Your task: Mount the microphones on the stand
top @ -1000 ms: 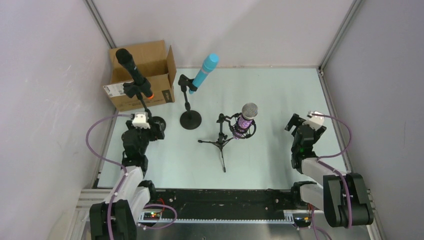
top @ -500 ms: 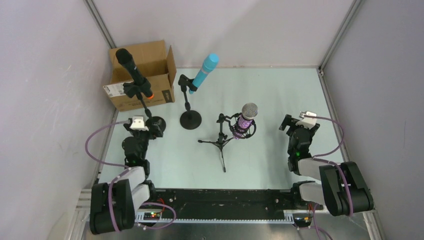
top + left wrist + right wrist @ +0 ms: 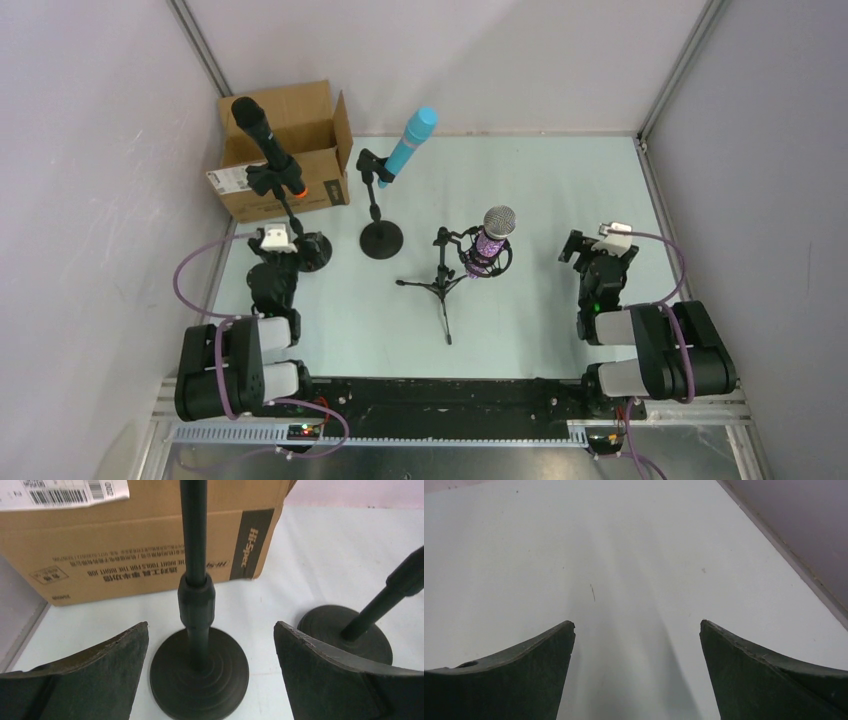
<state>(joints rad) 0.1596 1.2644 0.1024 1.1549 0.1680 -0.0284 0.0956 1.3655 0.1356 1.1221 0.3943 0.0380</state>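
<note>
The black microphone [image 3: 262, 130] with an orange-red end sits in the clip of a round-base stand [image 3: 312, 245] at the left. The turquoise microphone [image 3: 410, 143] sits in a second round-base stand [image 3: 381, 239]. The glittery purple microphone [image 3: 491, 236] with a silver mesh head sits in a tripod stand [image 3: 441, 277]. My left gripper [image 3: 283, 262] is open and empty, just in front of the left stand's base [image 3: 199, 672] and pole [image 3: 195, 575]. My right gripper [image 3: 592, 255] is open and empty over bare table [image 3: 624, 570], right of the tripod.
An open cardboard box [image 3: 285, 150] stands at the back left, right behind the left stand; it fills the top of the left wrist view [image 3: 135, 535]. The second stand's base [image 3: 345, 632] shows at the right there. Enclosure walls ring the table.
Both grippers have moved only a little. The left gripper edged a little closer to the left stand. The right gripper moved slightly left and nearer. The microphones have not moved.
</note>
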